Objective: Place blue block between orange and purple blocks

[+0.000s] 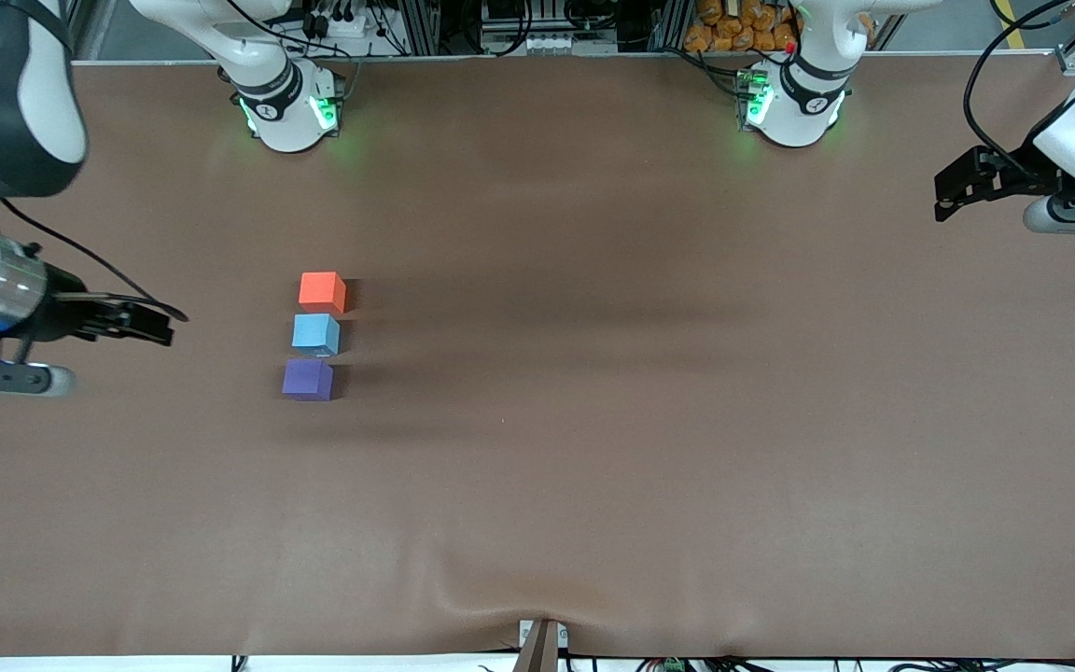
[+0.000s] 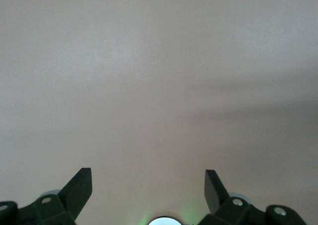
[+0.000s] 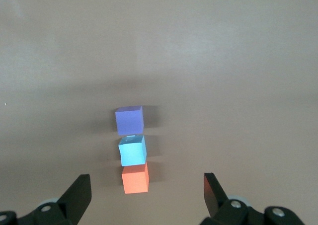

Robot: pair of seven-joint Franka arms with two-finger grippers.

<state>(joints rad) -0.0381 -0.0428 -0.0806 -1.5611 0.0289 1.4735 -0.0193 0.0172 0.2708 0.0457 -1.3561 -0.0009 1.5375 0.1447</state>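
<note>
Item 1, blue block: sits on the brown worktop between the other 2 cubes, toward the right arm's end. In the right wrist view it shows as the middle cube of the row.

Item 2, orange block: farther from the front camera than the blue block, just beside it with a narrow gap showing; also seen from the right wrist.

Item 3, purple block: nearer to the front camera than the blue block, just beside it; whether their faces touch cannot be told. Right wrist view shows it too. All 3 cubes stand in 1 straight line, flat on the worktop.

Item 4, right gripper: over the worktop at the right arm's end, beside the row and apart from it, jaws released and holding nothing.

Item 5, left gripper: waits over bare worktop at the left arm's end, well apart from the cubes, jaws released, nothing between them.
</note>
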